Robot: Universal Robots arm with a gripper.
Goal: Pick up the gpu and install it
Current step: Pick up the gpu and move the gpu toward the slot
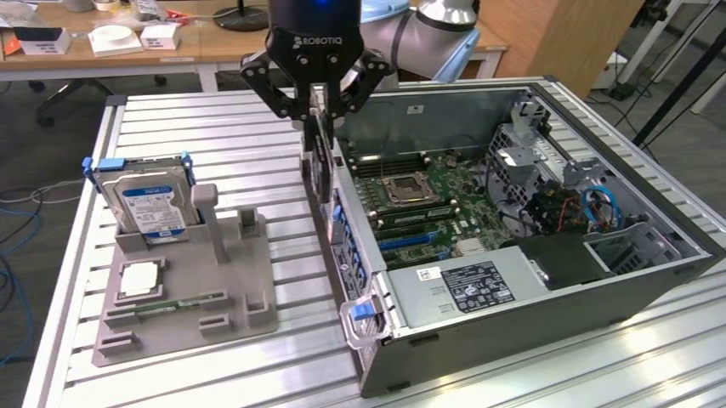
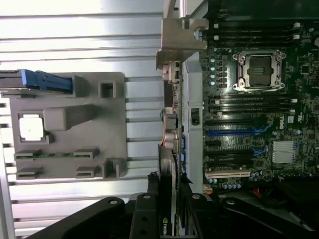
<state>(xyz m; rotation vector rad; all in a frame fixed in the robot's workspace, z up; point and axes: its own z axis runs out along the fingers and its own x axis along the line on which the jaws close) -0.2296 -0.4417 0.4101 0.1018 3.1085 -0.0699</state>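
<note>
In the exterior view, the tool (image 1: 316, 109) hung over the left wall of the open case (image 1: 545, 280). Its two fingers were clamped on the gpu (image 1: 322, 161). The gpu was a thin dark card seen from its edge, and it hung straight down from the tool. Its low end was right by the top of that case wall, but I cannot tell if it touched. The green board (image 1: 426, 191) lay flat inside the case. To the exterior view's left, a grey holder (image 1: 199, 289) sat on the surface (image 1: 204, 127). A hard drive (image 1: 153, 204) stood up in the holder, and a small square chip (image 1: 138, 279) lay in front of it.

In the wrist view, the tool (image 2: 168, 206) gripped the gpu (image 2: 167, 169) from both sides. The gpu was between the case wall and the holder (image 2: 99, 129), above the edge of the case. The board (image 2: 249, 129) was on one side of it. The chip (image 2: 31, 127) and the hard drive (image 2: 47, 80) were in the holder on the other side.
</note>
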